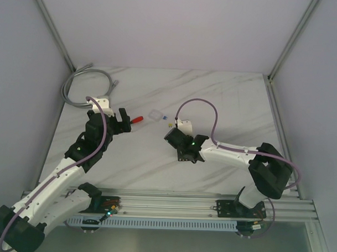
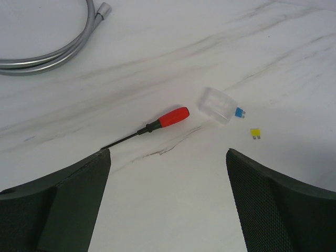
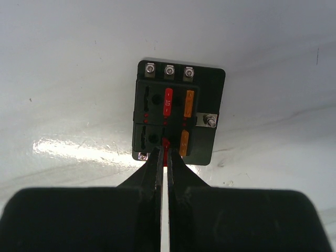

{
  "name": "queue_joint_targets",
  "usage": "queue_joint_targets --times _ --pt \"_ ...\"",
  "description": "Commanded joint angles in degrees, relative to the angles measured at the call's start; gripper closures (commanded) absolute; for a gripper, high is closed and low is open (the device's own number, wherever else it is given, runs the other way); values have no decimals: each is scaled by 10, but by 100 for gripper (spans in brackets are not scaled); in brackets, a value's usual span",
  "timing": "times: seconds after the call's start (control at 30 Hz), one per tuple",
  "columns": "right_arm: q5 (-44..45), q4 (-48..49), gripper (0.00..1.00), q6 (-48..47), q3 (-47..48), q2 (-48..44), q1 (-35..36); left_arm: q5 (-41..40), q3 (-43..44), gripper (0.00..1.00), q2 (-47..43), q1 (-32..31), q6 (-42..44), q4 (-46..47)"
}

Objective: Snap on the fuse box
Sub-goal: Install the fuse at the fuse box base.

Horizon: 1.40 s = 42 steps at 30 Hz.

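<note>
The left pincer (image 2: 168,152) hangs over the white table (image 1: 225,95) with its two black fingers (image 2: 68,205) spread wide apart. They sit in the lower corners of the left wrist view, and it holds nothing.

The right pincer (image 3: 166,152) is almost closed, with only a thin gap between its fingers. Its tips pinch a small red fuse (image 3: 166,143) at the near row of the fuse box (image 3: 207,84). The fuse box lies flat on the table in the middle of the right wrist view. From the top view it is hidden under the right pincer, near the middle of the frame. Two orange fuses (image 3: 189,103) and a second red one sit in other slots.

A bit farther out lies a tool (image 2: 173,117) with a red handle. Just to its right is a clear cover (image 2: 216,105), with a blue fuse (image 2: 239,112) touching its edge and a yellow fuse (image 2: 255,133) near it. A grey cable (image 1: 84,79) is coiled in the upper left.
</note>
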Motion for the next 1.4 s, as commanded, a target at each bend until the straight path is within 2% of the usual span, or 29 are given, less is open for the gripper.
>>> queue_joint_targets --times 0.0,1.37 --pt "37 -22 100 15 22 4 5 -2 7 0 -2 3 5 0" --pt "29 -30 100 -6 47 59 6 3 0 0 -6 3 -3 0"
